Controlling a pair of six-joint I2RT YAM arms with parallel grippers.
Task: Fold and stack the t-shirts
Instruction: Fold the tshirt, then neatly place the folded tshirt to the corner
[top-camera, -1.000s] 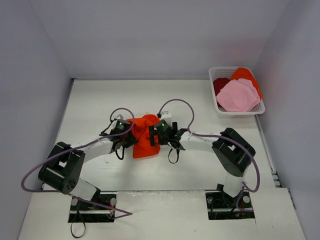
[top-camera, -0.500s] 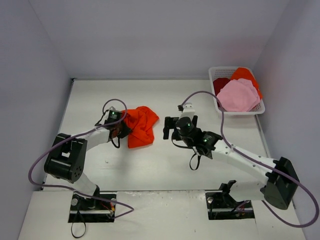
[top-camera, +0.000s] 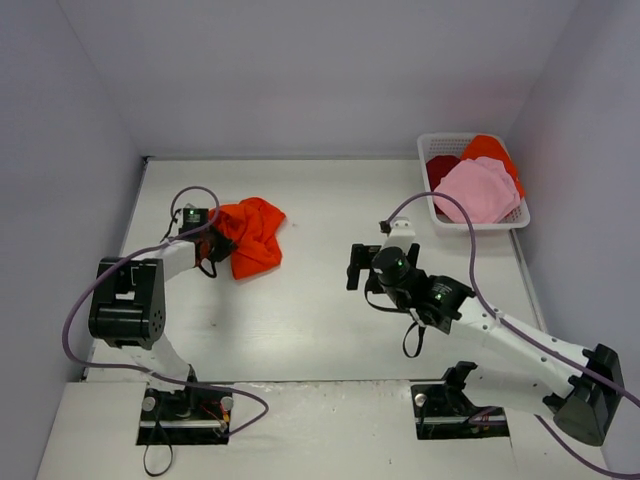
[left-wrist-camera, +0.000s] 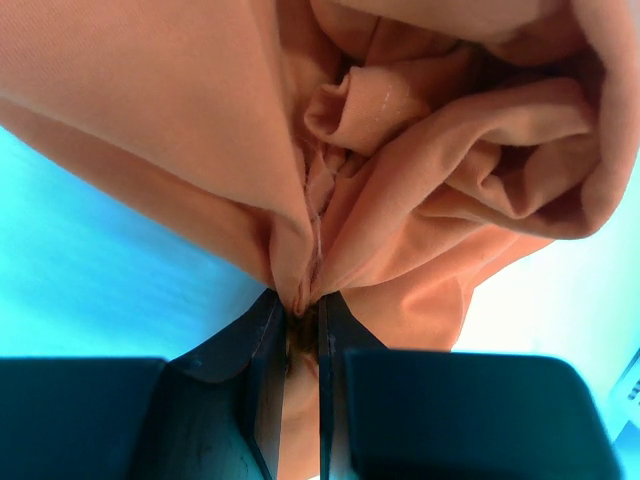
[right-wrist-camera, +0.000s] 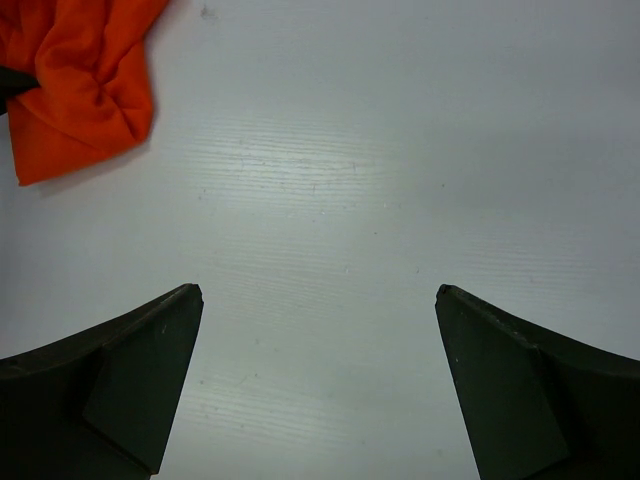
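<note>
A crumpled bright orange-red t-shirt (top-camera: 252, 236) lies on the white table (top-camera: 300, 330) at the left. My left gripper (top-camera: 214, 246) sits at its left edge, shut on a pinched fold of the cloth. The left wrist view shows that fold of the t-shirt (left-wrist-camera: 420, 160) squeezed between the left gripper's (left-wrist-camera: 300, 302) jaws. My right gripper (top-camera: 353, 268) hovers open and empty over bare table, well to the right of the shirt. The right wrist view has the t-shirt (right-wrist-camera: 80, 80) in the top left corner, far from the wide right gripper (right-wrist-camera: 318, 292).
A white lattice basket (top-camera: 426, 172) stands at the far right by the wall. It holds a light pink t-shirt (top-camera: 476, 192), a dark red one (top-camera: 440, 168) and an orange one (top-camera: 492, 149). Grey walls close in the table on three sides.
My left gripper has dragged the orange-red t-shirt to the left and a little farther back. The right gripper has pulled away from the shirt to the right, staying open.
</note>
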